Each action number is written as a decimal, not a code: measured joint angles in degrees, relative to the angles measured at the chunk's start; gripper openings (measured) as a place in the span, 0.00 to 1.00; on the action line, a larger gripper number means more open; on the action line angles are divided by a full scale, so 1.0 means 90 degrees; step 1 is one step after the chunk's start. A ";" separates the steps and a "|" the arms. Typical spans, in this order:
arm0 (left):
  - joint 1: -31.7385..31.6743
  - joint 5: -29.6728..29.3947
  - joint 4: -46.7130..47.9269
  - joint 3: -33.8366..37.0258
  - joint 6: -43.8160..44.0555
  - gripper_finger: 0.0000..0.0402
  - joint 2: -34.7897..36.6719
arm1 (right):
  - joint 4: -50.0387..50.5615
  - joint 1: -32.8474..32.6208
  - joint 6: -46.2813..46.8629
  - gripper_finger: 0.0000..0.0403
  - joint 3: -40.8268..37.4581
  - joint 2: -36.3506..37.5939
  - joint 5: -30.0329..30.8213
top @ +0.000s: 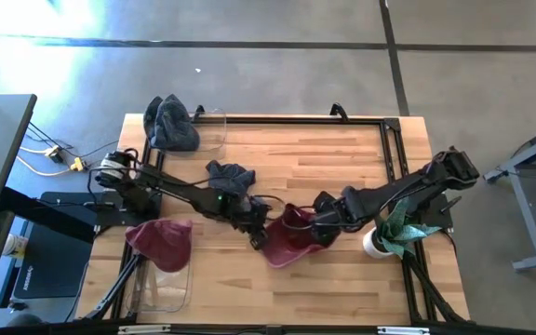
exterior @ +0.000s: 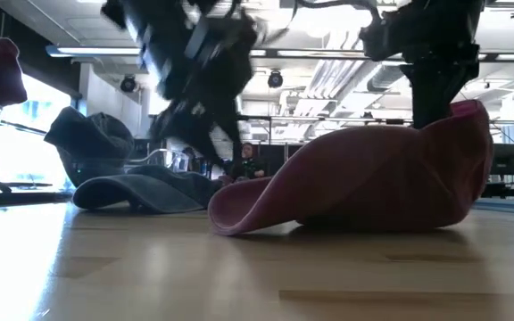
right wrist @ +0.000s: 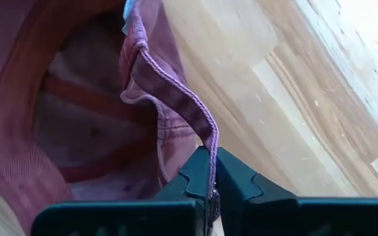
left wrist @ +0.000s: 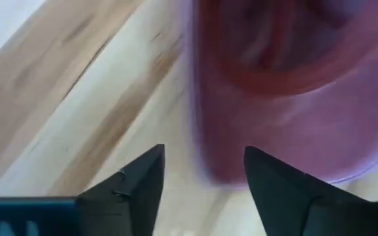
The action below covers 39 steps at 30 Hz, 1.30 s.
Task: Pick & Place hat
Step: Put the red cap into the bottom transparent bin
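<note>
maroon cap pinched at its rim on the butcher-block table

the maroon cap lies upside down near the middle of the wooden table, its hollow crown facing up and its curved brim resting flat on the boards. the cloth looks like soft washed cotton: the right wrist view shows a corded, stitched edge and seam tape running across the inside of the crown. from the low view the cap sags into a low dome, with one side lifted.

the right gripper has its two dark fingers pressed tight together on that lifted rim, the fabric edge caught between them. the left gripper sits just beside the brim end of the cap, its fingers spread apart with nothing between them; its wrist view shows bare wood between the fingertips and the brim just ahead.

the table top is laminated strips of pale and honey-coloured wood with a black metal frame round it. a dark grey cap lies crumpled behind the left arm. another dark blue-grey cap rests against a clear plastic bin at the far left corner. a second clear bin at the near left corner has a second maroon cap draped over its rim. a white pot with a green plant stands at the right edge. no writing can be read anywhere.
</note>
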State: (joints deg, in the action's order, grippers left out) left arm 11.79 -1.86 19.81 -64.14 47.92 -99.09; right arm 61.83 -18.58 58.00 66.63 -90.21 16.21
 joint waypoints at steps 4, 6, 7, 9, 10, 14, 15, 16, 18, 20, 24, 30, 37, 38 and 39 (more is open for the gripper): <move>-0.0022 0.0254 -0.1466 0.0409 0.0056 0.55 -0.0245 | -0.0068 -0.0217 -0.0004 0.01 0.0001 0.0000 0.0155; -0.0001 0.0125 -0.1449 0.0593 0.0086 0.55 -0.0445 | -0.0103 -0.0322 0.0010 0.03 0.0005 0.0000 0.0276; -0.0011 0.0071 -0.1679 0.0594 0.0049 0.55 -0.0604 | -0.0146 -0.0362 0.0009 0.03 0.0005 0.0000 0.0318; -0.0019 0.0022 -0.2013 0.0563 -0.0050 0.55 -0.0724 | -0.0234 -0.0424 -0.0045 0.04 0.0007 0.0000 0.0324; -0.0022 0.0073 -0.2156 0.0541 -0.0102 0.55 -0.0756 | -0.0274 -0.0456 -0.0097 0.04 0.0007 0.0000 0.0326; -0.0015 0.0294 -0.2307 0.0536 -0.0093 0.51 -0.1014 | -0.0399 -0.0536 -0.0187 0.01 0.0009 0.0000 0.0314; -0.0017 0.0351 -0.2295 0.0527 0.0007 0.50 -0.1031 | -0.0401 -0.0543 -0.0190 0.01 0.0007 0.0000 0.0308; -0.0017 0.0387 -0.2289 0.0529 0.0079 0.48 -0.1032 | -0.0414 -0.0546 -0.0204 0.01 0.0007 0.0000 0.0315; -0.0022 0.0595 -0.2285 0.0534 0.0208 0.44 -0.1001 | -0.0445 -0.0581 -0.0292 0.02 0.0007 0.0000 0.0331; 0.0030 0.0912 -0.2065 0.0562 0.0250 0.41 -0.0797 | -0.0429 -0.0584 -0.0333 0.02 0.0007 0.0000 0.0333; 0.0286 0.1079 -0.1748 0.0542 0.0546 0.38 -0.0262 | -0.0428 -0.0615 -0.0474 0.01 0.0007 0.0000 0.0429; 0.0718 -0.0566 -0.1185 0.0548 0.0536 0.37 0.0160 | -0.0694 -0.0621 -0.1013 0.01 0.0007 0.0000 0.0612; 0.0132 -0.0443 -0.1112 0.0555 0.0446 0.54 -0.0193 | -0.1311 -0.0615 -0.1474 0.02 0.0007 0.0000 0.0607; 0.0052 -0.0385 -0.1073 0.0573 0.0367 0.58 -0.0253 | -0.1376 -0.0606 -0.1477 0.02 0.0007 0.0000 0.0598; -0.0016 -0.0297 -0.1161 0.0571 0.0302 0.62 -0.0325 | -0.1421 -0.0606 -0.1477 0.02 0.0007 0.0000 0.0595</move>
State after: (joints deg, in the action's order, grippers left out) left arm 11.65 -4.54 9.35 -58.99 50.64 -102.01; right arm 49.04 -24.03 44.71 66.70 -90.21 21.56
